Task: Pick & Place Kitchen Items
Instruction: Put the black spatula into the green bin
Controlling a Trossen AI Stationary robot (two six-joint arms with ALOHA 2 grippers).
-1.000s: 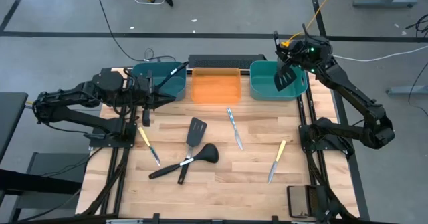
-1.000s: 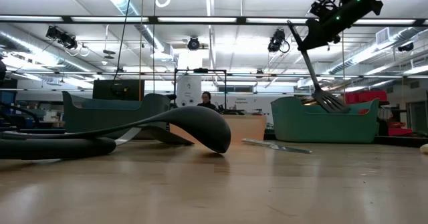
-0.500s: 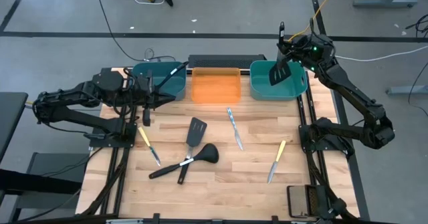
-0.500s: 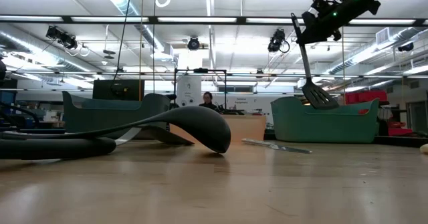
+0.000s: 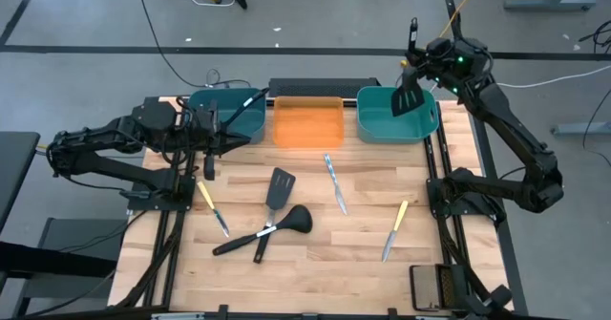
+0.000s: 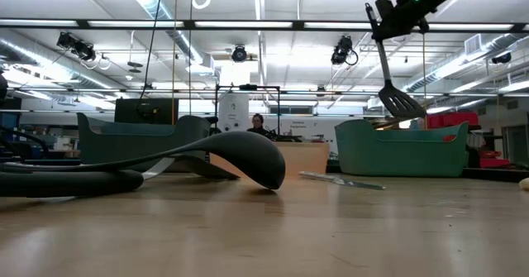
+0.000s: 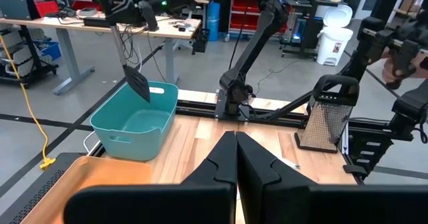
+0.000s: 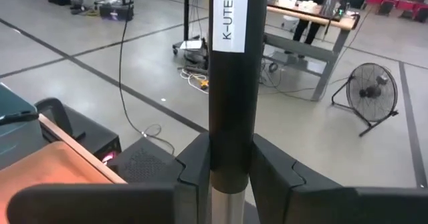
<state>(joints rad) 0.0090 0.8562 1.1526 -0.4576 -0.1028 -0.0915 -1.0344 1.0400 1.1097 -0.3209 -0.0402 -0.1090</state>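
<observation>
My right gripper [image 5: 427,64] is shut on a black slotted spatula [image 6: 402,103], whose head hangs above the right teal bin [image 5: 374,127]; the left wrist view shows that spatula [image 7: 138,82] too. On the table lie another slotted spatula [image 5: 279,188], a black ladle [image 5: 298,220], a silver knife [image 5: 335,184] and two yellow-handled knives [image 5: 211,206] [image 5: 395,228]. The ladle's bowl [image 6: 252,157] rests rim-down on the wood. My left gripper [image 5: 212,140] waits shut by the left teal bin [image 5: 250,124]. My right gripper pinches the spatula's handle [image 8: 231,127] between its two fingers [image 8: 198,162], at the handle's lower end. The fingers come nearly level from the table's right side and lie across the handle. The spatula hangs almost upright, head down, clear of the bin.
An orange bin [image 5: 308,140] stands between the two teal bins at the far edge; a black utensil [image 5: 241,103] lies in the left one. A metal grater [image 7: 322,120] stands at the table's near right corner. Bare wood lies along the near edge.
My right gripper has risen with the spatula and rolled, shifting a little toward the table's far right corner. The spatula, tilted before with its head down at the bin's rim, now hangs nearly upright with its head lifted above the rim.
</observation>
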